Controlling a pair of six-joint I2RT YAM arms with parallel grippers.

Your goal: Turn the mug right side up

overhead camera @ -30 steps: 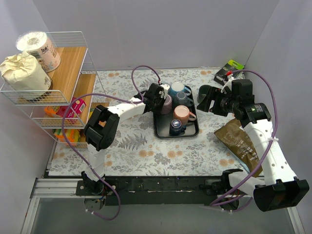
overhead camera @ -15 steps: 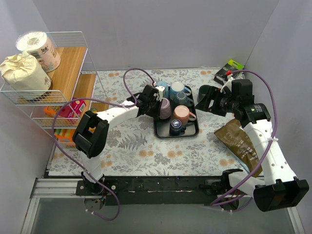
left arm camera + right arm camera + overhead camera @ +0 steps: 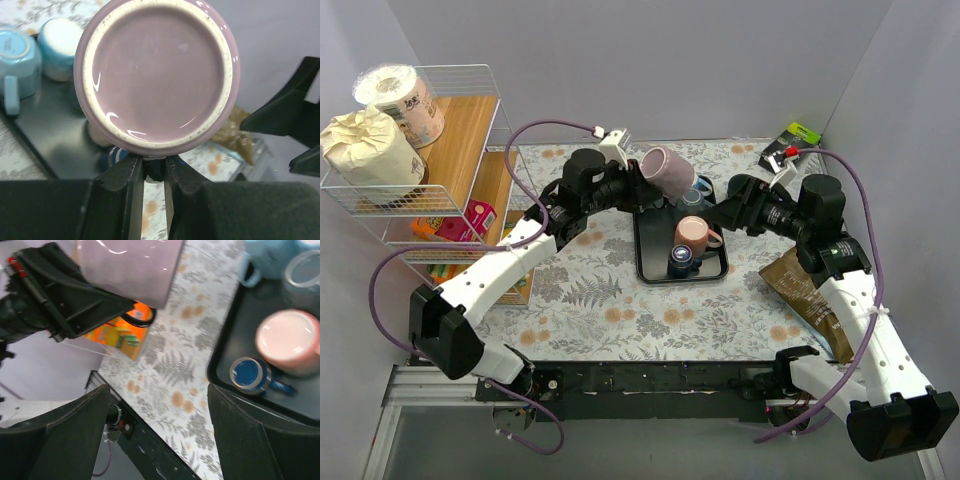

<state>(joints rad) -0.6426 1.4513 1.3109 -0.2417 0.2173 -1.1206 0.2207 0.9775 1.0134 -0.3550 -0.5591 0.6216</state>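
White-shelled arms (image 3: 495, 270), black joints (image 3: 442, 325), purple cables (image 3: 560, 124); the left claw (image 3: 154, 169) and right claw (image 3: 728, 208) are black.

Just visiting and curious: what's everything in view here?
purple mug: one, mauve, tilted in the air above tray
tray: one, black, table middle
pink mug: one, pink, on tray
small mug: one, dark blue, tray's near edge
pale mugs: at least two, light blue, tray's far end
wire rack: one, white, left
toilet rolls: two, white, top of rack
packets: several, orange and pink, lower rack shelves
brown pouch: one, brown, right
left gripper: one, black, shut on purple mug
right gripper: one, black, open beside tray
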